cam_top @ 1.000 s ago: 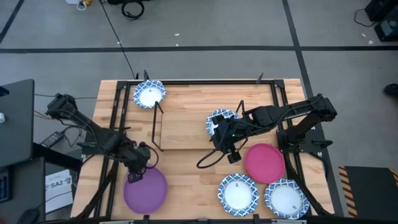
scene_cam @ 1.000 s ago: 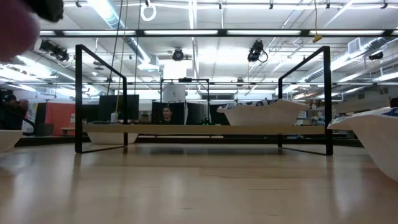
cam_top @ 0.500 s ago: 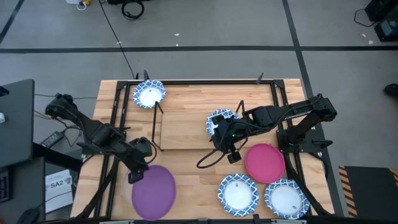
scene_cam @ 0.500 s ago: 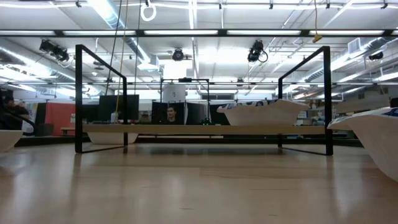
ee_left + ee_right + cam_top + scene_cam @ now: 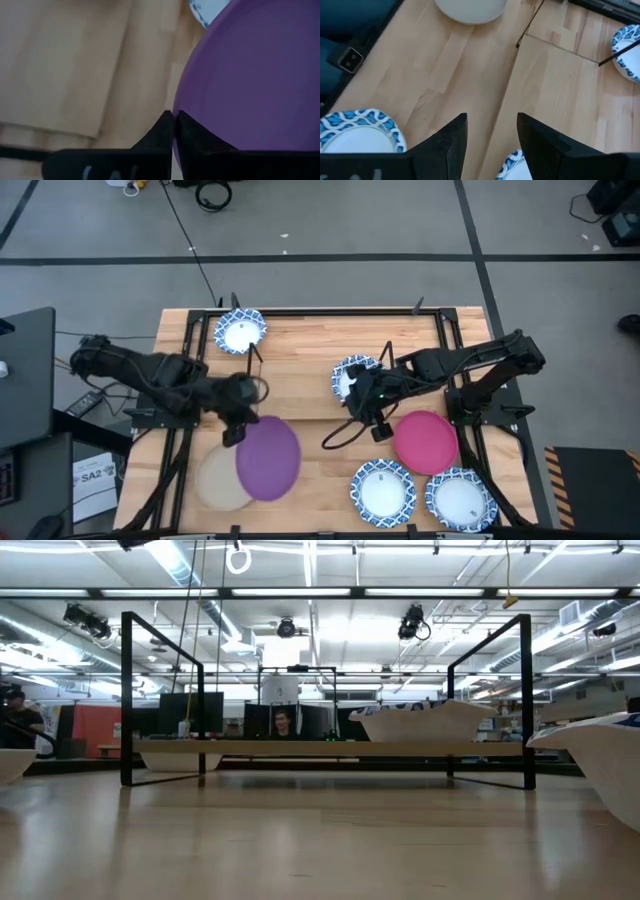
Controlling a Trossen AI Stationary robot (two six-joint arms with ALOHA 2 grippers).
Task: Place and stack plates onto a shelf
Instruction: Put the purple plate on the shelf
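My left gripper [image 5: 239,430] is shut on a purple plate [image 5: 270,460], held above the table's near left part; the left wrist view shows the plate [image 5: 250,75] filling its right half. A beige plate [image 5: 212,482] lies flat on the table, partly under the purple one. The shelf [image 5: 300,375] stands at the table's middle, its board [image 5: 330,748] level on black rods. One blue-and-white plate [image 5: 240,332] rests on the table behind its far left corner and another [image 5: 357,370] on the board at its right. My right gripper [image 5: 491,125] is open beside that plate, touching nothing. My left gripper pinches the purple plate's rim [image 5: 176,131] between its two fingers, at the far edge, a little to the left. The fingers come from the table's left, slanting down. The plate is lifted clear and reaches out past the fingers mostly toward the table's near edge, a little to the right.
A magenta plate [image 5: 425,442] and two blue-and-white plates [image 5: 381,490] [image 5: 461,500] lie at the near right. A black cable [image 5: 338,440] loops below the right gripper. A black frame [image 5: 320,310] runs along the table's edges. A person [image 5: 283,723] sits in the room behind.
My left gripper has moved toward the table's right and far edge, carrying the purple plate with it. The plate has come off the beige plate, which was covered before and now shows beneath. The right arm has kept still.
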